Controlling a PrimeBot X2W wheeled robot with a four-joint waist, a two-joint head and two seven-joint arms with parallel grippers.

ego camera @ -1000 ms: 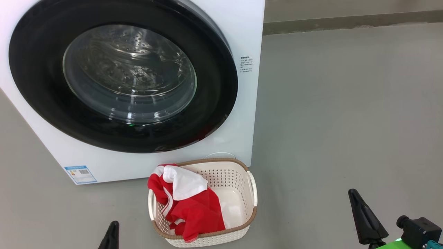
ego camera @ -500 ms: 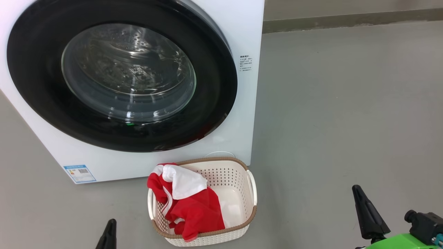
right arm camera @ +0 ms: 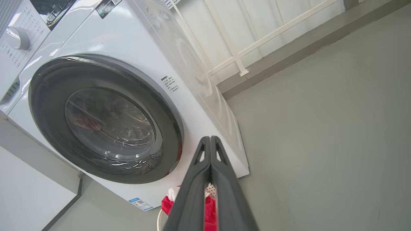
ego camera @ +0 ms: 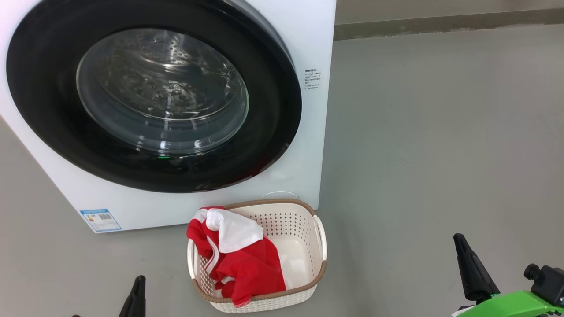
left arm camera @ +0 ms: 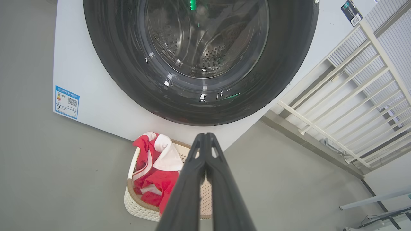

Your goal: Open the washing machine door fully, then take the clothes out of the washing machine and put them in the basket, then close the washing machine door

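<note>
White washer (ego camera: 315, 145) on a grey floor (ego camera: 440, 132), its round black-rimmed door (ego camera: 42, 110) shut. Just in front sits a basket (ego camera: 286, 224) with red-and-white clothes (ego camera: 251, 268) heaped in its left half. The left gripper (ego camera: 141, 278) and right gripper (ego camera: 459, 237) flank it, not touching, both empty, jaws pressed together.

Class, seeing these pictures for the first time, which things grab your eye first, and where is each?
The big round door, glossy black around clear glass, covers the white washing machine front at upper left and looks shut. Below it on the grey floor, bright red and white clothes lie in the left side of a small cream basket. The left gripper and right gripper, both shut, point up from the bottom edge.
</note>
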